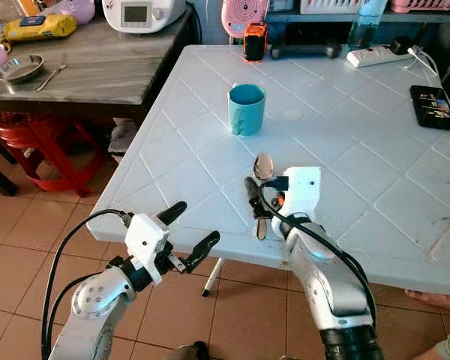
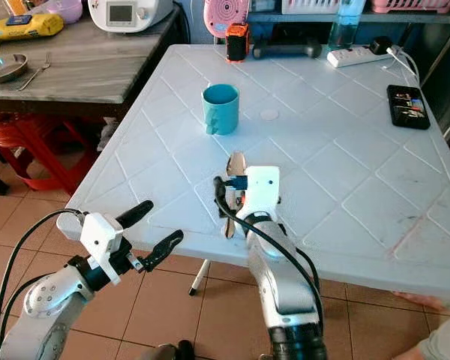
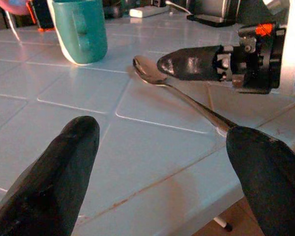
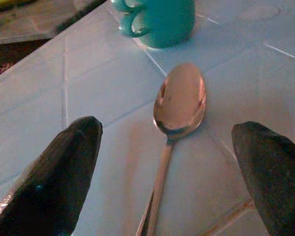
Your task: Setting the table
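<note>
A metal spoon (image 1: 263, 166) lies on the white plastic table (image 1: 360, 172) near its front edge, bowl pointing toward a teal mug (image 1: 246, 109) that stands upright farther back. My right gripper (image 1: 266, 196) hovers low over the spoon's handle, open, with one black finger on each side of it; in the right wrist view the spoon (image 4: 179, 98) lies untouched between the fingers (image 4: 64, 167). My left gripper (image 1: 187, 231) is open in the air just off the table's front edge, left of the spoon. It faces the spoon (image 3: 147, 71) and mug (image 3: 81, 29).
A black phone (image 1: 433, 105) lies at the table's right edge, an orange-black device (image 1: 255, 41) and a power strip (image 1: 379, 55) at the back. A grey table (image 1: 97, 75) to the left holds a steel bowl (image 1: 19, 69) and fork (image 1: 52, 73). A red stool (image 1: 45, 142) stands under it.
</note>
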Motion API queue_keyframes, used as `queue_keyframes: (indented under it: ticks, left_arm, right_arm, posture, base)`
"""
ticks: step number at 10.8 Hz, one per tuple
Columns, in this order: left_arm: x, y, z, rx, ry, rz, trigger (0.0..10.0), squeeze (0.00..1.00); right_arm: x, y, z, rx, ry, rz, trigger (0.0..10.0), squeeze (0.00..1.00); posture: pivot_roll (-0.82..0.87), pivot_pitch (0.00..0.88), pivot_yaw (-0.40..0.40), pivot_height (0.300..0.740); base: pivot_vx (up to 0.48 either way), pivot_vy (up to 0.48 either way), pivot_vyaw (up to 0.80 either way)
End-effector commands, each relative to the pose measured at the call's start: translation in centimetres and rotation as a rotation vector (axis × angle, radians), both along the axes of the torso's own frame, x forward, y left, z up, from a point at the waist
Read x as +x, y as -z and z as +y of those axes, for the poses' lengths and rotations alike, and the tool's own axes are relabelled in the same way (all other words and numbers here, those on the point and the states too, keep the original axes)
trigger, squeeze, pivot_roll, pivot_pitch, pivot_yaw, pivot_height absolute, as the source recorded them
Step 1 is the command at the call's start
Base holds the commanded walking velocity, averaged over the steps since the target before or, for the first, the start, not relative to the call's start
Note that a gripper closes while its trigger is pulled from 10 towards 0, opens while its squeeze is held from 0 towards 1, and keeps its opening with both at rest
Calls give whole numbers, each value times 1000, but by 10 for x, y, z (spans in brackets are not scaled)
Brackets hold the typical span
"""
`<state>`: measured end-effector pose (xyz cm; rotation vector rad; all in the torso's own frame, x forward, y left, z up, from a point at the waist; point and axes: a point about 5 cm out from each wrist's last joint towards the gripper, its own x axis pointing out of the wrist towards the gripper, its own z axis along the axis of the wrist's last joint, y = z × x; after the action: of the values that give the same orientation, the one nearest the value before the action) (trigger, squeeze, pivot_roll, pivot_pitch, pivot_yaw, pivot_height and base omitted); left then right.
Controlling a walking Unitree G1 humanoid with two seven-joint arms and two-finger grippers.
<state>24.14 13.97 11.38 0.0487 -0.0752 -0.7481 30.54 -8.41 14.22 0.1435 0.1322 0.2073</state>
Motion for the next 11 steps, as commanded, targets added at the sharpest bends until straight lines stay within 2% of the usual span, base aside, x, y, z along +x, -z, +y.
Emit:
queue_keyframes:
  ticks: [1, 4, 6, 8, 9, 10, 11]
  left_arm:
    - [0, 1, 1, 15, -5, -4, 10000, 0]
    - [-2, 0, -3, 9, 2, -12, 10000, 0]
    - [-2, -2, -6, 8, 8, -14, 10000, 0]
    - [-2, -2, -8, 7, 13, -12, 10000, 0]
    - [-2, -2, -9, 6, 12, -11, 10000, 0]
    - [-2, -1, -9, 7, 11, -9, 10000, 0]
    - [-2, 0, -9, 6, 11, -6, 10000, 0]
  right_arm:
    - [0, 3, 8, 39, 6, 37, 10000, 0]
    - [4, 2, 11, 52, 14, 67, 10000, 0]
    - [10, -1, 19, 79, 14, 101, 10000, 0]
    - [13, -2, 27, 55, 13, 141, 10000, 0]
    - [14, 2, 28, 11, 15, 172, 4078, 0]
    - [13, 6, 28, -16, 6, 198, 3569, 0]
    - [12, 13, 26, -51, 11, 229, 0, 0]
  posture:
    - [-10, 155, 72, 740]
    - [-10, 157, 70, 740]
    - [-13, 158, 69, 740]
    - [-10, 159, 69, 740]
    - [-9, 159, 67, 740]
    - [-9, 156, 66, 740]
    - [-9, 155, 63, 740]
  base:
    - [0, 0, 0]
    - [0, 0, 0]
    - [0, 0, 0]
    - [0, 0, 0]
    - [0, 0, 0]
    - [0, 0, 0]
    - [0, 0, 0]
